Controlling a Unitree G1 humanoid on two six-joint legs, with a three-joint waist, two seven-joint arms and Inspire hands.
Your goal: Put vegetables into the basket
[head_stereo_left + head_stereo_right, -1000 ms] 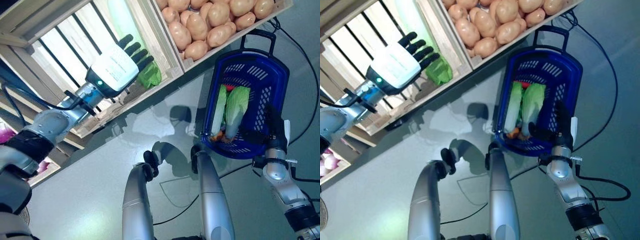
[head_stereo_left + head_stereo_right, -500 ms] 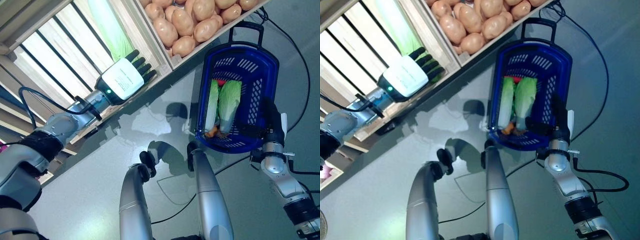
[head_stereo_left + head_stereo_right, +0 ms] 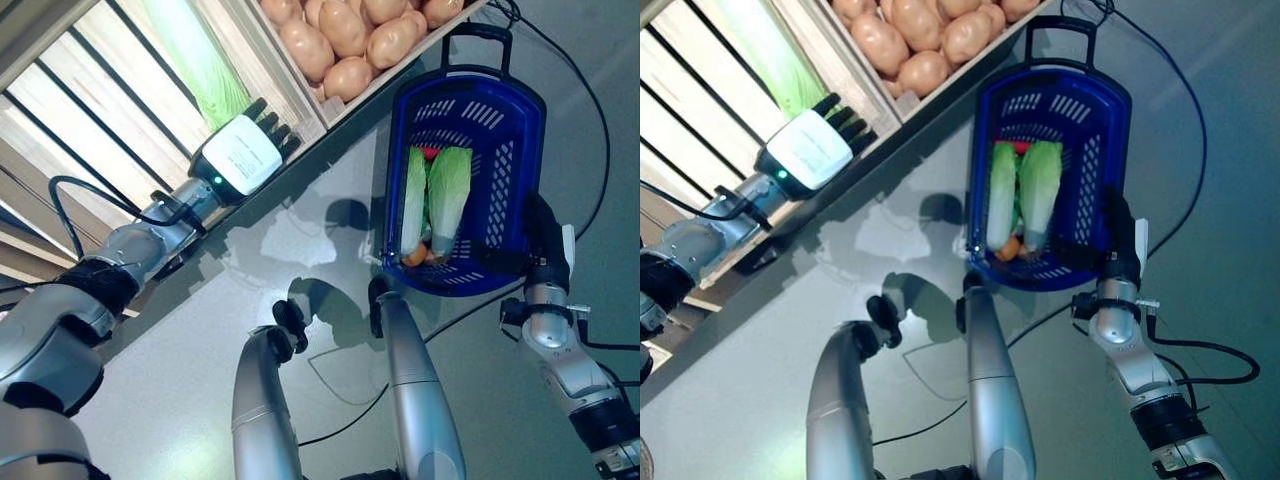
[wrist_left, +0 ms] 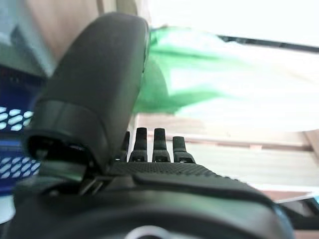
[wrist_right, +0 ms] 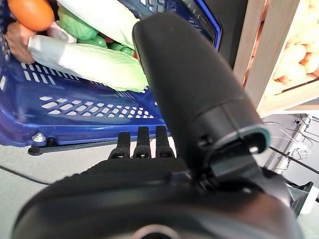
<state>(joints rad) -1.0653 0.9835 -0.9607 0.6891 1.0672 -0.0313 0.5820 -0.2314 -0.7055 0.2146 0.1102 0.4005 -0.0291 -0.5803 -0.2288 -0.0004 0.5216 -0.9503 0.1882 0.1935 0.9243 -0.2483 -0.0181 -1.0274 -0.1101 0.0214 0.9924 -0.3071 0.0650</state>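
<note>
The blue plastic basket [image 3: 506, 180] stands on the floor next to the wooden stand. In it lie two long pale green cabbages [image 3: 447, 195], a small orange vegetable [image 3: 416, 256] and something red [image 3: 431, 153]. My left hand [image 3: 243, 153], with its white back cover, is open, its straight fingers at the front edge of a crate, right beside a long green leafy cabbage [image 3: 200, 65]. That cabbage also shows past the fingers in the left wrist view [image 4: 199, 64]. My right hand [image 3: 541, 235] is open, just beside the basket's near rim [image 5: 75, 117].
The wooden stand [image 3: 300, 95] with slatted crates runs across the upper left, its edge close to the basket's far side. Grey floor [image 3: 300, 250] lies between the stand and the basket.
The whole view has shifted, so stand and basket sit higher and further left. My left hand has come down a little from above the crate to its front edge. The right hand stays put.
</note>
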